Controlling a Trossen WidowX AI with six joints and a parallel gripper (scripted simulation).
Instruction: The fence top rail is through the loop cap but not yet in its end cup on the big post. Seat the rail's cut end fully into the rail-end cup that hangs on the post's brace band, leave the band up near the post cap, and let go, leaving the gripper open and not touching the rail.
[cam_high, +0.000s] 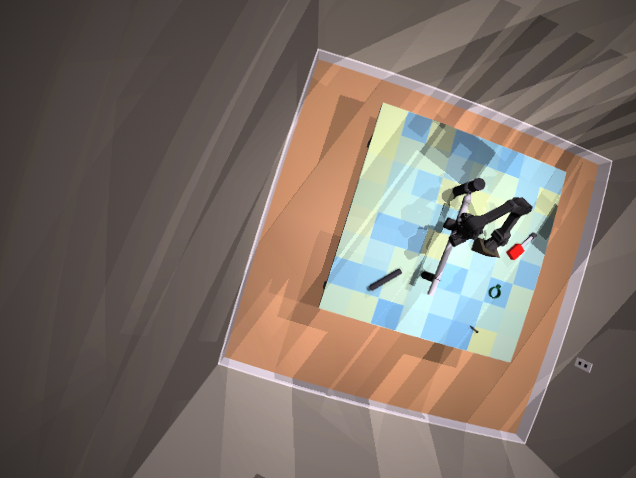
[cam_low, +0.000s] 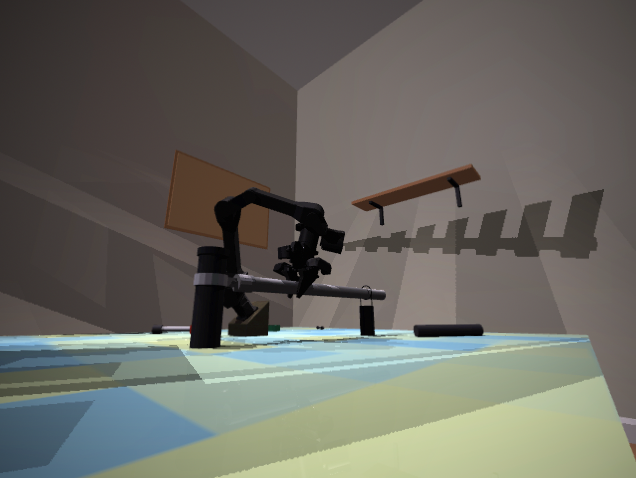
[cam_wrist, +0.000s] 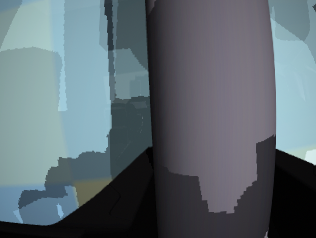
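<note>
The grey rail (cam_high: 443, 264) (cam_low: 339, 290) (cam_wrist: 212, 90) is held nearly level above the table. My gripper (cam_high: 455, 237) (cam_low: 297, 294) (cam_wrist: 201, 154) is shut on it partway along, with a finger at each side in the wrist view. The big black post (cam_high: 478, 184) (cam_low: 207, 310) stands upright, with the light brace band (cam_low: 205, 279) near its cap. The rail-end cup (cam_low: 242, 282) is at the band, and the rail's near end meets it; how deep it sits cannot be told. The rail's far part passes through the thin loop (cam_low: 366, 286) above the short black post (cam_high: 427, 276) (cam_low: 366, 321).
A dark cylinder (cam_high: 384, 280) (cam_low: 448, 329) lies beyond the short post. A red-headed tool (cam_high: 515, 251), a green ring clamp (cam_high: 494, 291) and a small dark bolt-like piece (cam_high: 474, 329) lie on the arm-base side. The wedge-shaped arm base (cam_low: 250, 324) stands behind the rail.
</note>
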